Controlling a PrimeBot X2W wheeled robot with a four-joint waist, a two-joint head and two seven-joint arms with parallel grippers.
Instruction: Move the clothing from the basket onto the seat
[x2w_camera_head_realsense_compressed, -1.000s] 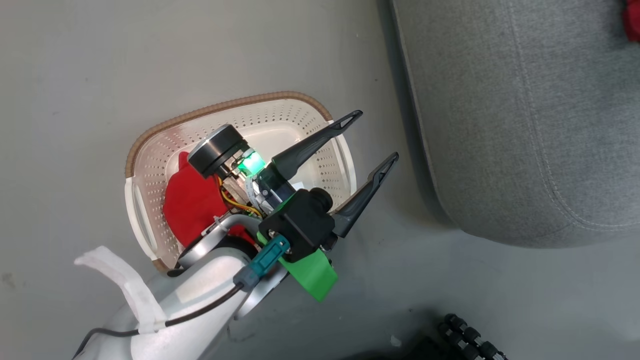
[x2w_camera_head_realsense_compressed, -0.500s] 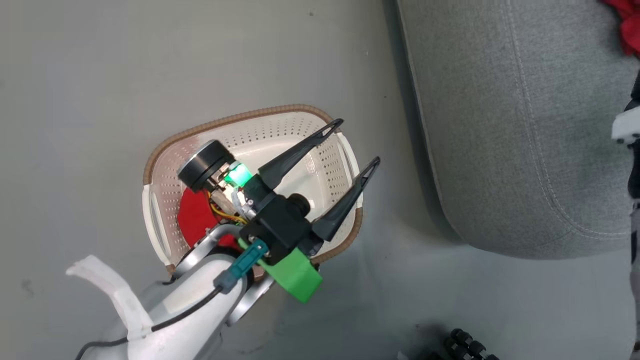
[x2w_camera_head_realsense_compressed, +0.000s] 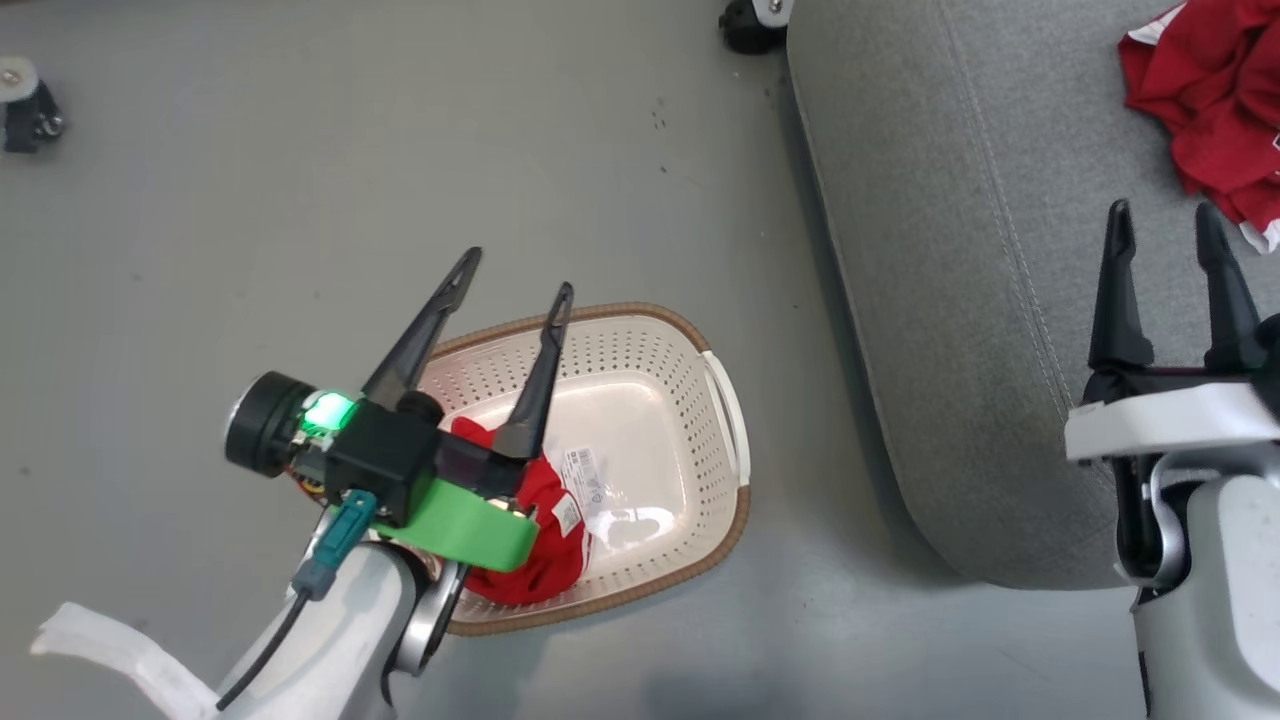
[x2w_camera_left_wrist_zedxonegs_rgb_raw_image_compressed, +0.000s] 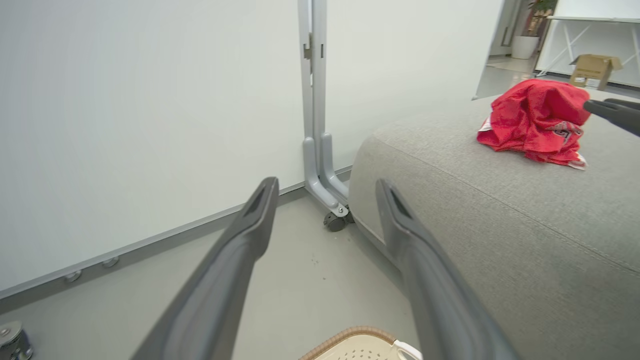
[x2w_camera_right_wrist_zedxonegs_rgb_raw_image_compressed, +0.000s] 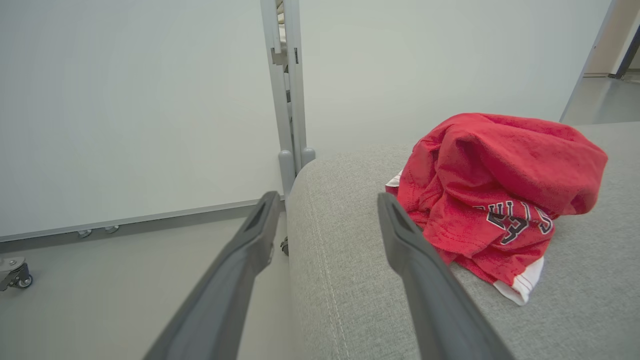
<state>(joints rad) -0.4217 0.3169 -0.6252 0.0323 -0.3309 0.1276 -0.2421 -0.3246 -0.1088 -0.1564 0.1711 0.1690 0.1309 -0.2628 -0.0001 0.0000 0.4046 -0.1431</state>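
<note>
The cream basket (x2w_camera_head_realsense_compressed: 690, 340) with a brown rim sits on the grey floor, its rim also at the bottom of the left wrist view (x2w_camera_left_wrist_zedxonegs_rgb_raw_image_compressed: 350, 336). A red garment (x2w_camera_head_realsense_compressed: 545, 545) lies in its near-left corner, partly behind my left wrist. My left gripper (x2w_camera_head_realsense_compressed: 518, 275) hovers open and empty above the basket's far-left rim. Another red garment (x2w_camera_head_realsense_compressed: 1215, 110) lies crumpled on the grey seat (x2w_camera_head_realsense_compressed: 950, 250), seen closer from the right wrist (x2w_camera_right_wrist_zedxonegs_rgb_raw_image_compressed: 492, 200) and left wrist (x2w_camera_left_wrist_zedxonegs_rgb_raw_image_compressed: 537, 120). My right gripper (x2w_camera_head_realsense_compressed: 1165, 218) stands open and empty over the seat, just short of that garment.
A white wall panel (x2w_camera_left_wrist_zedxonegs_rgb_raw_image_compressed: 150, 110) on a grey wheeled stand (x2w_camera_left_wrist_zedxonegs_rgb_raw_image_compressed: 320, 170) rises behind the seat. Castors (x2w_camera_head_realsense_compressed: 745, 20) rest on the floor at the seat's far corner and at the far left (x2w_camera_head_realsense_compressed: 25, 105). A cardboard box (x2w_camera_left_wrist_zedxonegs_rgb_raw_image_compressed: 592, 70) stands far behind.
The head camera has swung, bringing the seat's garment and my right gripper into sight. My left gripper has turned from pointing toward the seat to pointing away over the basket's far rim.
</note>
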